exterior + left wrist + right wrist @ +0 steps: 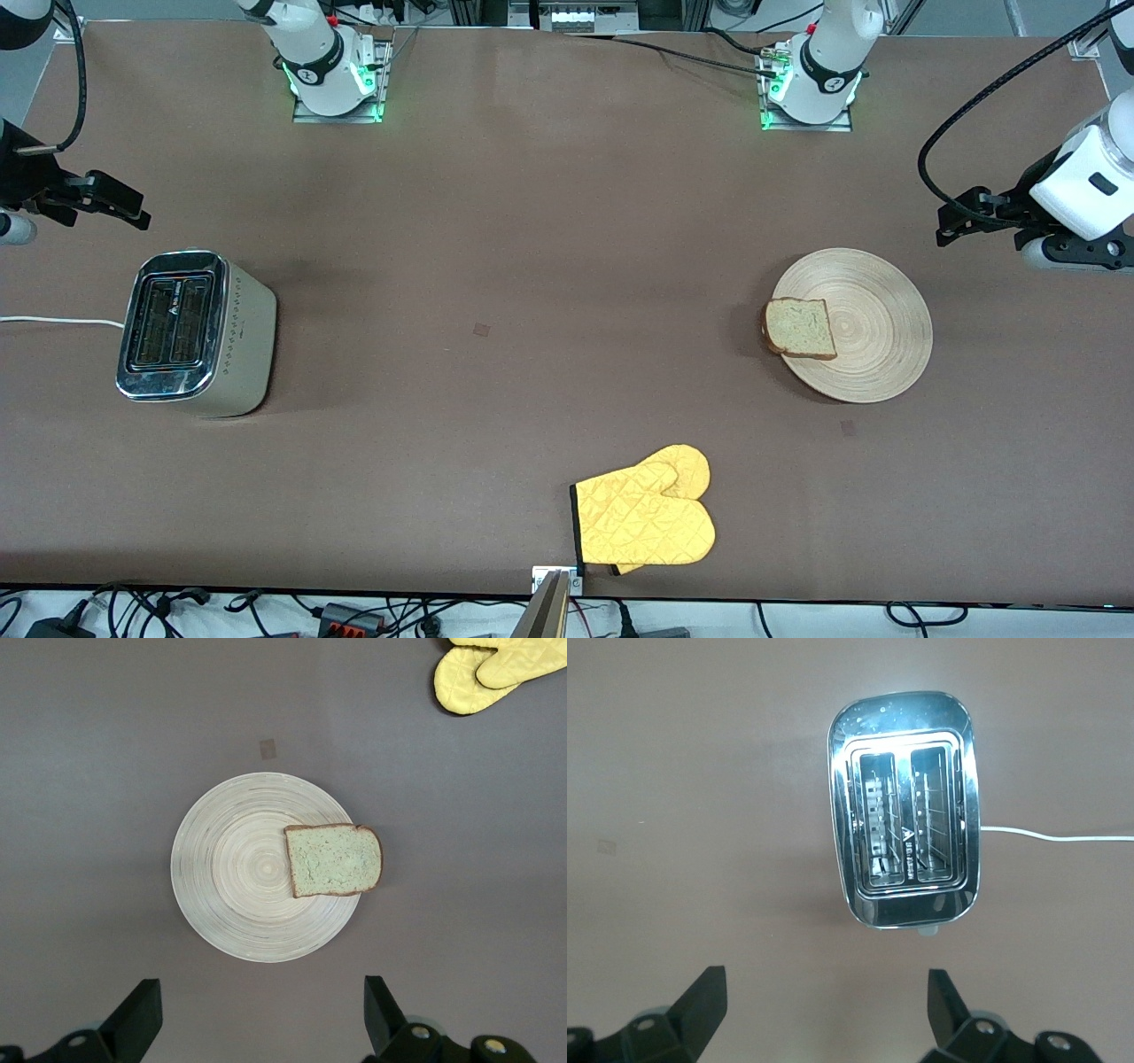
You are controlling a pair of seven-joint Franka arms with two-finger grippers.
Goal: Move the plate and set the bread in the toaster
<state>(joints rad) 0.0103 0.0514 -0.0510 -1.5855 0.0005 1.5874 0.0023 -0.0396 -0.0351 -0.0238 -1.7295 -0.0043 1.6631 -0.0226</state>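
Note:
The round bamboo plate [877,328] [239,868] lies toward the left arm's end of the table. The slice of bread [800,328] [335,860] rests flat on its rim, on the side toward the right arm's end, and slightly overhangs it. At the right arm's end stands the chrome-topped toaster [190,332] [904,846], both slots empty. My left gripper [950,229] [260,997] hangs open over bare table beside the plate and holds nothing. My right gripper [133,208] [824,988] hangs open over bare table beside the toaster, also holding nothing.
A yellow oven mitt [647,514] [496,669] lies near the table's front edge, about midway along it. The toaster's white cord [53,321] [1063,836] runs off toward the right arm's end. Brown tabletop spans the stretch between toaster and plate.

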